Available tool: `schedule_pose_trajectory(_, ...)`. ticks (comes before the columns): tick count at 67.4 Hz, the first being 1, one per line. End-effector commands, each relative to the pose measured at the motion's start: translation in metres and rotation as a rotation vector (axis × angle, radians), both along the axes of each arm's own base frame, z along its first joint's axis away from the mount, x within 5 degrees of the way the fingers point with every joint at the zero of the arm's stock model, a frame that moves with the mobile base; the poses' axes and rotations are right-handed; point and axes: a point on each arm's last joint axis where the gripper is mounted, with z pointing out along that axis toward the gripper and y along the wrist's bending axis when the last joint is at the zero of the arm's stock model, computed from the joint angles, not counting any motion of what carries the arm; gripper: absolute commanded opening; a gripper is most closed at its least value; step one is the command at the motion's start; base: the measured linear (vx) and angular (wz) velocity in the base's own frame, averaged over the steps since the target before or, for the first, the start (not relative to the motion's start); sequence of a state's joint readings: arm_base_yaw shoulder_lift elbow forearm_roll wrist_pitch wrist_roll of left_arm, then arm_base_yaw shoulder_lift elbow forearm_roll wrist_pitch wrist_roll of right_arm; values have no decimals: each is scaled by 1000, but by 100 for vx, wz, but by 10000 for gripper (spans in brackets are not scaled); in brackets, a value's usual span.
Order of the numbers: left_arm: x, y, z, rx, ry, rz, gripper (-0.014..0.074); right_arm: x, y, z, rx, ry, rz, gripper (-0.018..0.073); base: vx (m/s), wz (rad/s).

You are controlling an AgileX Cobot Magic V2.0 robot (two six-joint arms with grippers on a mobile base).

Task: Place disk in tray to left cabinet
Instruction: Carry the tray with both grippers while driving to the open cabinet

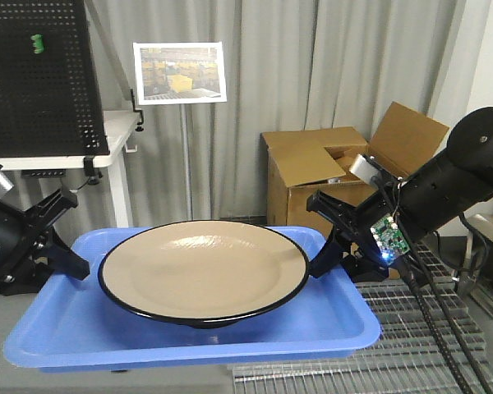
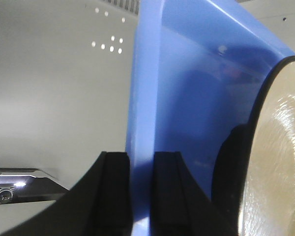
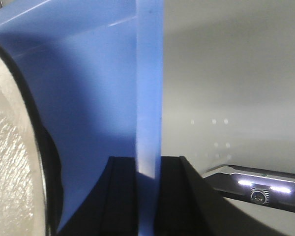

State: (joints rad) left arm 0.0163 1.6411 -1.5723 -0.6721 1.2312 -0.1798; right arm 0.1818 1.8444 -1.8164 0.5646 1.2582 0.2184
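Note:
The blue tray [image 1: 74,328] is held level between my two grippers, with the tan, black-rimmed disk [image 1: 201,267] lying in it. My left gripper [image 1: 68,264] is shut on the tray's left rim. In the left wrist view the rim [image 2: 140,98] runs between the black fingers [image 2: 115,191], and the disk [image 2: 280,162] shows at the right. My right gripper [image 1: 327,256] is shut on the right rim. In the right wrist view the rim [image 3: 150,88] sits between its fingers [image 3: 169,191], and the disk [image 3: 10,162] shows at the left. No grey shelving cabinet is recognisable.
A flat pale grey surface [image 2: 49,98] lies under the tray. A wire-mesh surface [image 1: 411,361] is at the lower right. An open cardboard box [image 1: 329,172] stands behind, with a black pegboard [image 1: 37,74], a white table and a sign stand [image 1: 181,74] at the back left.

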Motion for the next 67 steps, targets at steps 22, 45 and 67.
schedule_pose_trajectory(22,-17,-19,37,-181,-59,-34,0,-21,14,41,160,-51,47,-4,52,-3)
schedule_pose_trajectory(45,-17,-19,37,-181,-59,-34,0,-21,14,41,160,-51,47,-4,39,-13)
schedule_pose_trajectory(67,-17,-19,37,-181,-59,-34,0,-20,14,41,162,-56,43,-4,26,-52)
